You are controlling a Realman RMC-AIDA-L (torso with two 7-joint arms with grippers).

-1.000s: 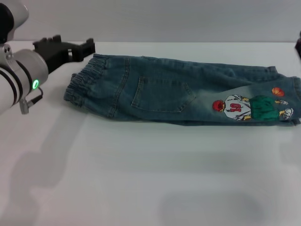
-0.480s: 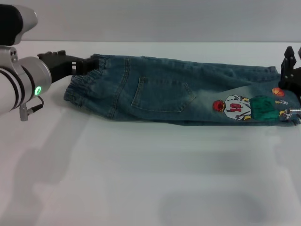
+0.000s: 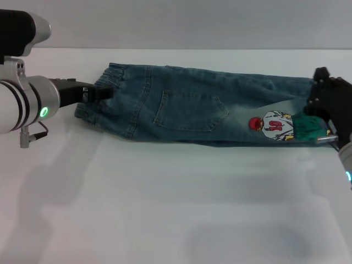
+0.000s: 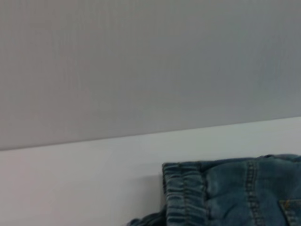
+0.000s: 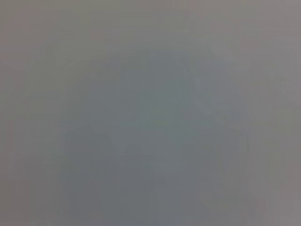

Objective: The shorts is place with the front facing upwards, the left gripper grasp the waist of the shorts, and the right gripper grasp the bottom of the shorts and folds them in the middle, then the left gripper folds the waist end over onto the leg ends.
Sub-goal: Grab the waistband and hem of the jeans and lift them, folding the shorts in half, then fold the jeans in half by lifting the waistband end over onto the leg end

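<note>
Left gripper (image 3: 98, 91) at the shorts (image 3: 198, 104) waistband, right gripper (image 3: 325, 110) over the hems; left open, right nearly closed. Recommend both seize all layers squarely before lifting.

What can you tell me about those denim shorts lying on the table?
The shorts are faded blue denim, lying flat lengthwise on the white table. An elastic gathered waist lies toward the robot's left, a stitched patch pocket sits mid-panel, and a cartoon print decorates the leg end. The left gripper is at the waistband; the right gripper is over the leg hems.
</note>
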